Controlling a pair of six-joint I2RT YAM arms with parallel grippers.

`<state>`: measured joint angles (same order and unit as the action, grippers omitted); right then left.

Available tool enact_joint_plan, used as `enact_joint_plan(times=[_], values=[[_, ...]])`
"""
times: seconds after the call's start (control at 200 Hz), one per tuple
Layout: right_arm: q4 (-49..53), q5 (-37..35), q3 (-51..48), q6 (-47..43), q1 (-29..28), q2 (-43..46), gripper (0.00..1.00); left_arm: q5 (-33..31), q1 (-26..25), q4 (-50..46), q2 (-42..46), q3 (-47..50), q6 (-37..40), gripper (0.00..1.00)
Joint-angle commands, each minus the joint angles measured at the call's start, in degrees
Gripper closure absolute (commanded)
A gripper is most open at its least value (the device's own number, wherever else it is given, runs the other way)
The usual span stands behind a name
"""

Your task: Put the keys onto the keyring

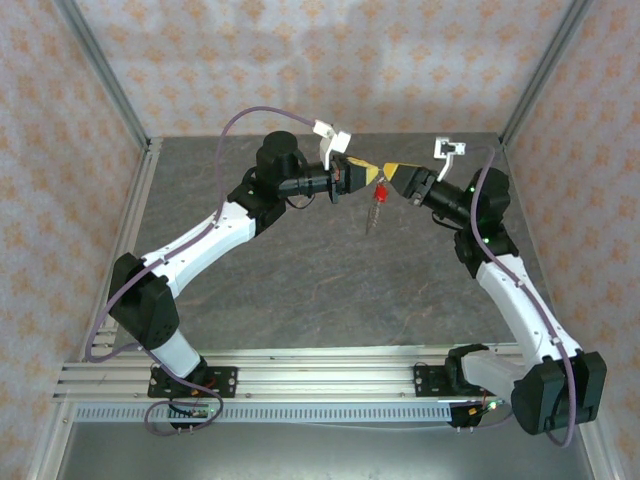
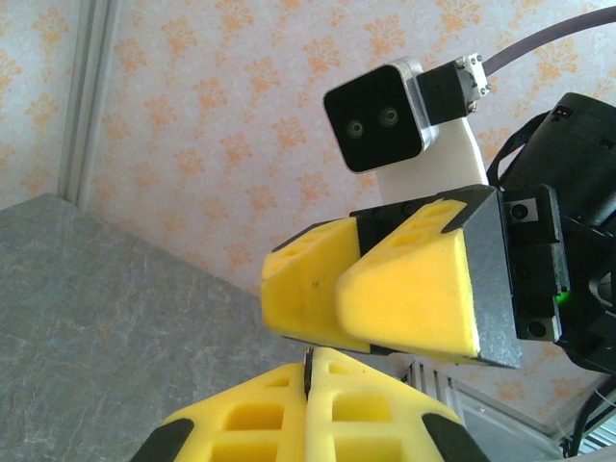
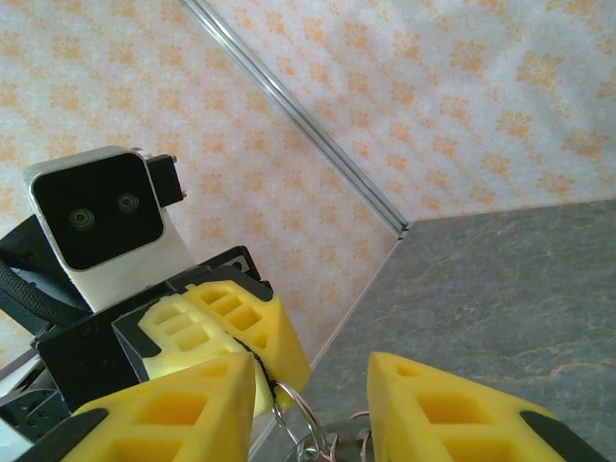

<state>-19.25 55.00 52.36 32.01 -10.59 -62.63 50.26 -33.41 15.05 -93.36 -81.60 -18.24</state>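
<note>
left pincer [image 1: 367, 177], raised above the grey table [image 1: 300, 290] at centre back, is squeezed fully shut with a thin silvery strand nipped between its yellow pads [image 3: 226, 322]. that strand looks to be part of the keyring [image 3: 291, 412], whose wire loop hangs just below the pads in the right wrist view. directly beneath the point where the two arms meet dangles the red-headed key [image 1: 378, 197], a short run of silvery metal trailing under it, well clear of the tabletop. right pincer [image 1: 393, 172], nose to nose with its partner, stands partly open, its fingers either side of the loop and clamping nothing that can be made out. the threading step appears to be in hand, though whether the key rides the ring cannot be told. the next move likely calls for a fine, steady nip by the right pincer while the left holds firm.
</note>
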Motion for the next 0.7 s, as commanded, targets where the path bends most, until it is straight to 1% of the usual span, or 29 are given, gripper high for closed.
enact_joint_plan(times=[0.0, 0.07, 0.145, 0.28, 0.33, 0.51, 0.636, 0.696], values=[[-4.39, 2.29, -0.50, 0.65, -1.08, -0.55, 0.66, -0.34, -0.69, 3.67, 0.84, -2.67, -1.01, 1.00], [-4.48, 2.48, -0.68, 0.53, -1.47, -0.77, 0.68, -0.34, -0.72, 3.72, 0.77, -2.68, -1.01, 1.00], [-4.57, 2.49, -0.88, 0.53, -1.69, -0.91, 0.73, -0.34, -0.80, 3.72, 0.68, -2.86, -0.94, 1.00], [-4.71, 2.28, -1.27, 0.47, -1.77, -0.91, 0.90, -0.34, -0.80, 3.72, 0.47, -3.04, -1.10, 1.00], [-4.54, 2.29, -1.25, 0.34, -1.77, -0.82, 1.00, -0.38, -0.78, 3.67, 0.48, -3.04, -1.05, 1.00], [-2.87, 1.34, -1.00, -0.97, -1.52, -0.47, 1.00, -1.26, -0.85, 3.23, 0.75, -3.28, -1.36, 1.00], [-0.42, 1.90, 0.49, -2.90, -0.63, -0.38, 1.00, -3.07, -0.72, -1.30, 1.41, -4.63, 0.64, 1.00], [1.40, 2.65, 1.30, -4.34, 0.19, -0.39, 1.00, -3.46, -0.53, -3.79, 1.90, -5.43, 2.02, 0.89]])
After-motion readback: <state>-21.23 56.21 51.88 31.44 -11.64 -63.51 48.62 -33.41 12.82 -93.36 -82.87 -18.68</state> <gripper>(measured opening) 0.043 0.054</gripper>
